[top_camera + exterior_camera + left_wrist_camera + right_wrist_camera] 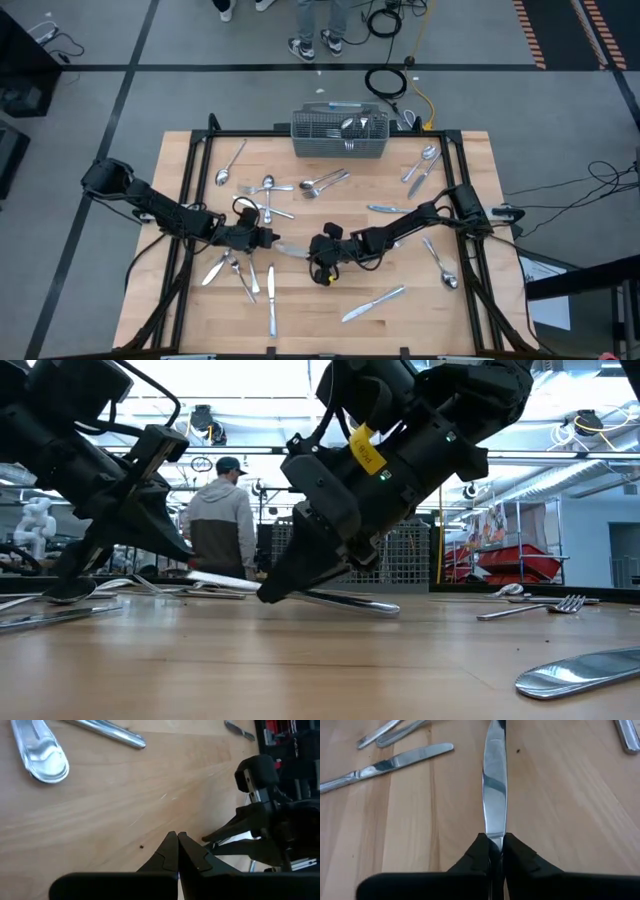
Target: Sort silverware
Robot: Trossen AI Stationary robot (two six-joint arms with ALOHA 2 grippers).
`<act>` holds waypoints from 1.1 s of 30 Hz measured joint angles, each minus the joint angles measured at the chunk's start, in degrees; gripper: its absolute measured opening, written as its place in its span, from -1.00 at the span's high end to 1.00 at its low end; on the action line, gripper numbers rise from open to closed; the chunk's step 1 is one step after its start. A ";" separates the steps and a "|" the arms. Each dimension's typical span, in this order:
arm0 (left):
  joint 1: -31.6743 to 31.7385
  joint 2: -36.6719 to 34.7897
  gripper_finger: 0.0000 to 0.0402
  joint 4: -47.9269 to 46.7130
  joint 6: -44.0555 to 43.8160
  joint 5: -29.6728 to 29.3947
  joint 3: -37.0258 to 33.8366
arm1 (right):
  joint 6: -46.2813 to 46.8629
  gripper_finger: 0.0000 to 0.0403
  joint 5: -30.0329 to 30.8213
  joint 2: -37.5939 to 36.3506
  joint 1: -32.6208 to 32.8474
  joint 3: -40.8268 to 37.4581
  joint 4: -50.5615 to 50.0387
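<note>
My right pincer (496, 851) clamped on a knife (494, 780) at frame centre, left pincer (177, 851) closed together, empty, beside it above the tabletop (420, 320).

One camera looks straight down on my whole table (300, 300). One sits low at the table's edge, looking across into the room. One rides on each of my wrists, very close to the wood. All share the table's middle.

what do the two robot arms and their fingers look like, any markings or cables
Both arms are dark, jointed and boxy, with black cables looping along them. The right gripper carries a yellow tag on its body. Each gripper, like the left gripper, ends in two black, wedge-shaped fingers tapering to points.
</note>
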 joint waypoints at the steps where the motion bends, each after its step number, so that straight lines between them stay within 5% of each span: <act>1: 0.00 0.00 1.00 -0.06 0.00 0.00 0.00 | 0.08 0.93 0.00 0.00 0.00 0.00 0.05; 19: 0.00 -1.34 0.77 4.24 2.83 -6.49 0.00 | 3.29 0.93 0.90 -0.02 0.00 0.00 0.76; 33: 0.04 -19.42 0.76 5.46 18.62 -18.18 0.00 | 4.25 0.93 3.57 -0.11 -1.68 -0.02 8.07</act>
